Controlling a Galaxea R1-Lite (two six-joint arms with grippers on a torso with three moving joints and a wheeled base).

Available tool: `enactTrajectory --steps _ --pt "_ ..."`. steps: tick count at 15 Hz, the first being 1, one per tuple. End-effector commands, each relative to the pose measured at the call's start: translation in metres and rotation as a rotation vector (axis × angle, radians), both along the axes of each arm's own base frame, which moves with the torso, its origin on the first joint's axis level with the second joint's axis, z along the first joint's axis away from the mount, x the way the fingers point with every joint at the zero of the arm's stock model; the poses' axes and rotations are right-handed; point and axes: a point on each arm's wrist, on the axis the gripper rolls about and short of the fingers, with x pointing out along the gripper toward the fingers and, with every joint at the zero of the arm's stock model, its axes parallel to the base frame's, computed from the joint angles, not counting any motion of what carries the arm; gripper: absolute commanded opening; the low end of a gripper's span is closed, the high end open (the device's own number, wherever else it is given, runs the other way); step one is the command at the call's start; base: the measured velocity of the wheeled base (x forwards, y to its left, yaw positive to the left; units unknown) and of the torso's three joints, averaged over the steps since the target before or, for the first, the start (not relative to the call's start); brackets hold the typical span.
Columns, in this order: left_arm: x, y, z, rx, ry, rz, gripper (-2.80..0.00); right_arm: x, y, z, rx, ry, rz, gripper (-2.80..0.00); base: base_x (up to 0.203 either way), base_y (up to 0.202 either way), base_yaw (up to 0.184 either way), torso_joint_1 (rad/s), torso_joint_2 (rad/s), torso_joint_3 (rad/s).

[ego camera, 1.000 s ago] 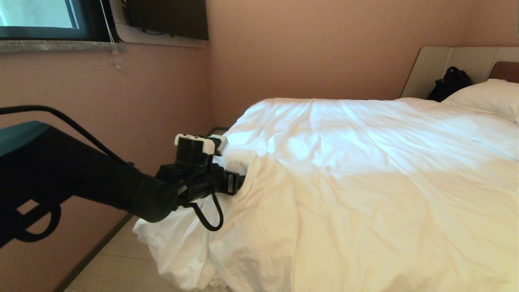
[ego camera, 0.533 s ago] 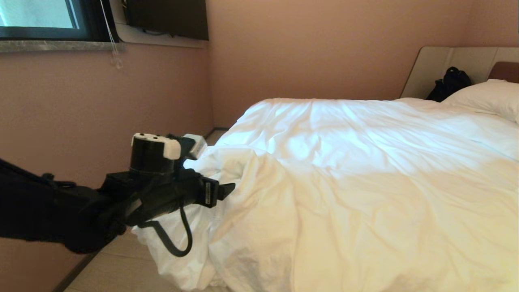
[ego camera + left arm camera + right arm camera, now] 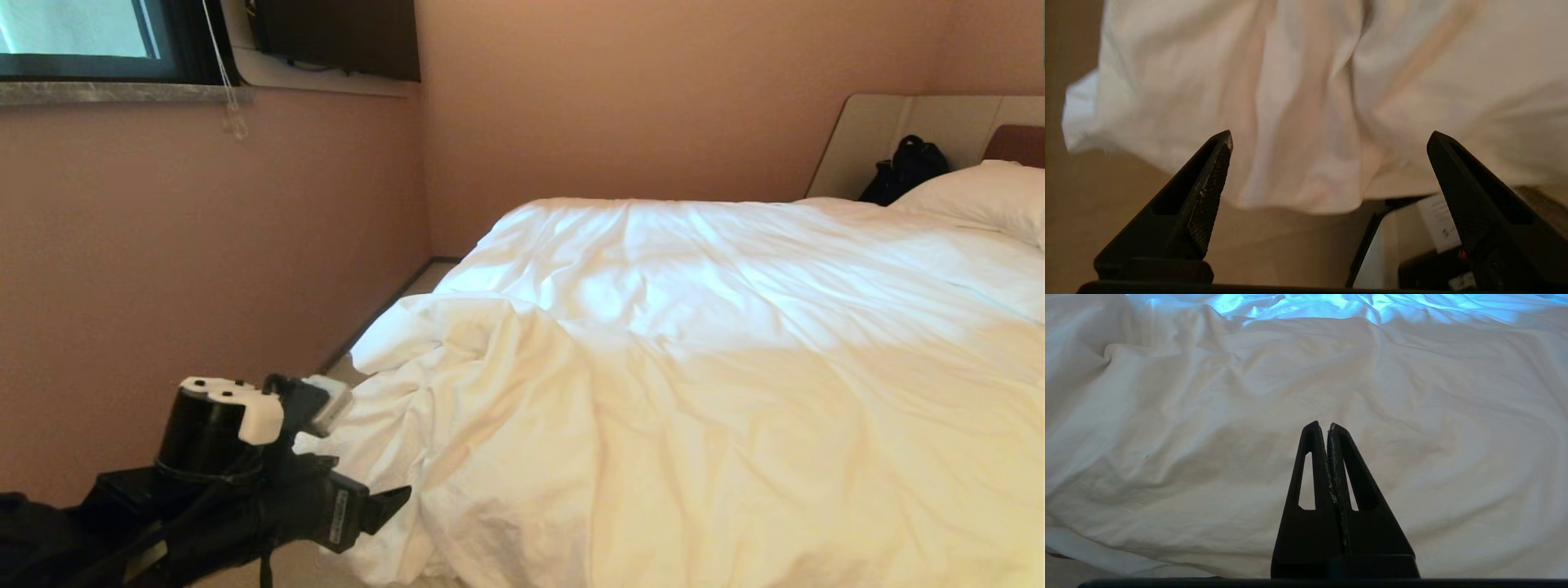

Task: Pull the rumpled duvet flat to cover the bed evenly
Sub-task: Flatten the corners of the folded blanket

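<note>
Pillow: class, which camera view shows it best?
The head view: the pillow lies by the headboard. Both wrist views show the duvet, no pillow.

This was a bedroom, quite possibly a hotel room: a large bed [image 3: 865, 122] with a padded beige headboard stood against plain pink walls [image 3: 612, 98]. A rumpled white duvet [image 3: 694, 351] and a plump pillow [image 3: 980, 196] lay on it. A window [image 3: 73, 33] with a blind cord and a wall-mounted television [image 3: 343, 37] filled the corner.
</note>
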Motion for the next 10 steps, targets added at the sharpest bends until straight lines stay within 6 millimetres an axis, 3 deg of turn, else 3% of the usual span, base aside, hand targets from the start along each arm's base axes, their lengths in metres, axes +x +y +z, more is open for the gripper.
enactTrajectory --steps 1,6,10 --pt "0.001 0.004 -0.021 0.037 0.086 0.017 0.0 0.0 0.0 0.0 0.0 0.001 0.0 -2.8 0.0 0.0 0.0 0.0 0.0 0.0" --pt "0.02 0.009 -0.067 0.16 0.114 0.011 0.0 0.0 0.0 0.0 0.0 0.001 0.0 -2.8 0.0 0.0 0.0 0.0 0.0 0.0" --pt "0.026 0.011 -0.1 0.231 -0.023 0.015 0.0 0.0 0.0 0.0 0.0 0.001 0.0 -2.8 0.0 0.0 0.0 0.0 0.0 0.0"
